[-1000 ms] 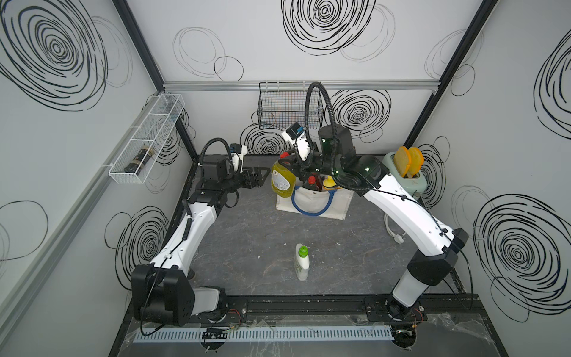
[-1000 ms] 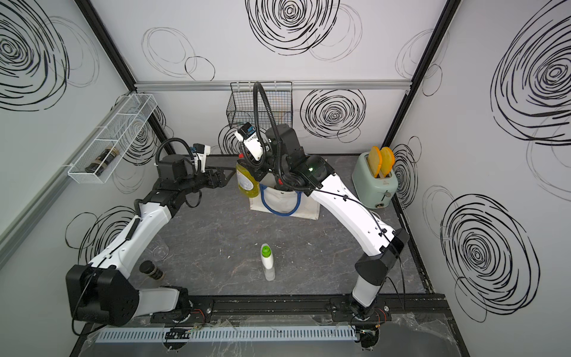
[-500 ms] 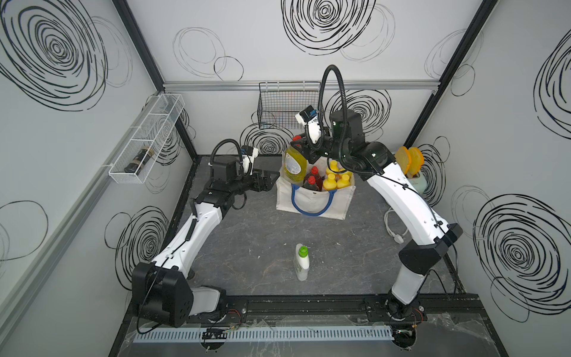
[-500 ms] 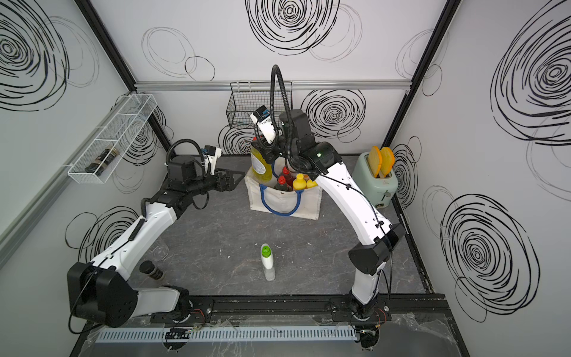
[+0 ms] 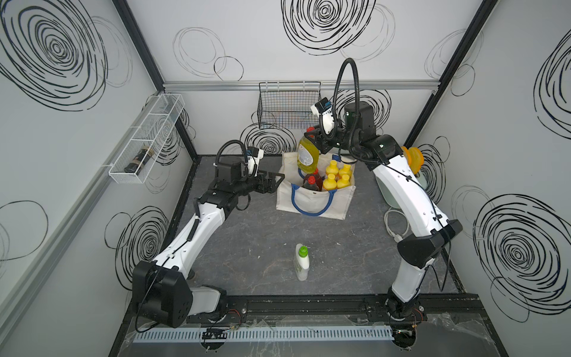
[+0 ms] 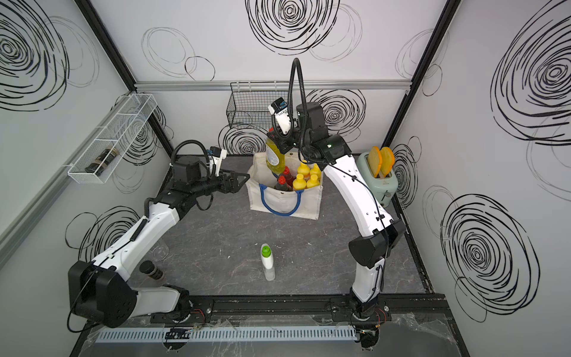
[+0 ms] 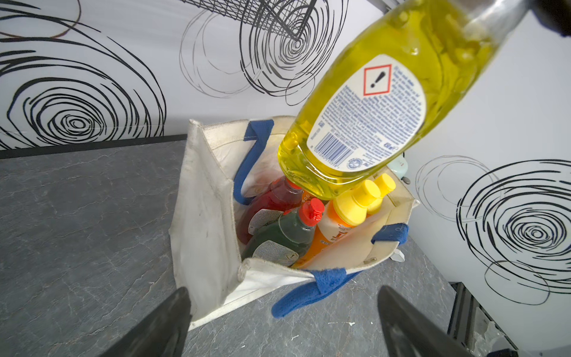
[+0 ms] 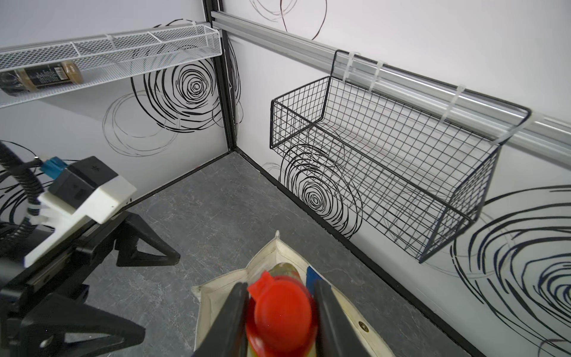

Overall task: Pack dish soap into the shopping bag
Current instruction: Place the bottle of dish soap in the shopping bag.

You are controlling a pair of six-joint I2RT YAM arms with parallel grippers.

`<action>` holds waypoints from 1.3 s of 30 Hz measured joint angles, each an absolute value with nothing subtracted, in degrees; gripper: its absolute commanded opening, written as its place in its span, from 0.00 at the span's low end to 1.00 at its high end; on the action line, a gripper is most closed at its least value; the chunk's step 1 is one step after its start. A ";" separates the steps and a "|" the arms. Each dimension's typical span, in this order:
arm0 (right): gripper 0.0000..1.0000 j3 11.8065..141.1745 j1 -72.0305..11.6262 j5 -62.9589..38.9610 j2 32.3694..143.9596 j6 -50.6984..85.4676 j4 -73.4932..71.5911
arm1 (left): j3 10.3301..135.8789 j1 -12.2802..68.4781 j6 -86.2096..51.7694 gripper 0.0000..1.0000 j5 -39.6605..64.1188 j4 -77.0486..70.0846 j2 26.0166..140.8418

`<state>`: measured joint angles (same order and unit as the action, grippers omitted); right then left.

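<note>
Grey marbled desk (image 5: pixel 247 247), swirl-patterned walls (image 5: pixel 247 46): squat clear plastic bottle of yellow dish soap (image 5: pixel 308 153), red-capped, hangs over the boxy white fabric shopping bag (image 5: pixel 315 205). Right end effector (image 8: pixel 279 296) grips its cap; left end effector (image 5: pixel 276 184) gapes empty beside the bag. Bottle's long axis near vertical, base down, tilted.

We see bright, even, diffuse light and only faint, soft shadows. Both wrist views bend straight lines near their edges (a fisheye look), and the red-capped bottle (image 8: pixel 279 312) close to the lens looks blurred.
</note>
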<state>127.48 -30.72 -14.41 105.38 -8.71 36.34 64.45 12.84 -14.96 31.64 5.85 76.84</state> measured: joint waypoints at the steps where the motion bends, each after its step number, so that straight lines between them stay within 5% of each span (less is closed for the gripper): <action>1: 0.00 127.48 -30.37 -14.79 105.93 -9.17 36.34 | 64.45 12.97 -14.96 0.96 31.64 5.85 76.86; 39: 0.00 120.66 -30.39 -22.37 115.20 -16.84 28.73 | 64.18 13.08 -14.98 0.96 31.44 5.45 77.25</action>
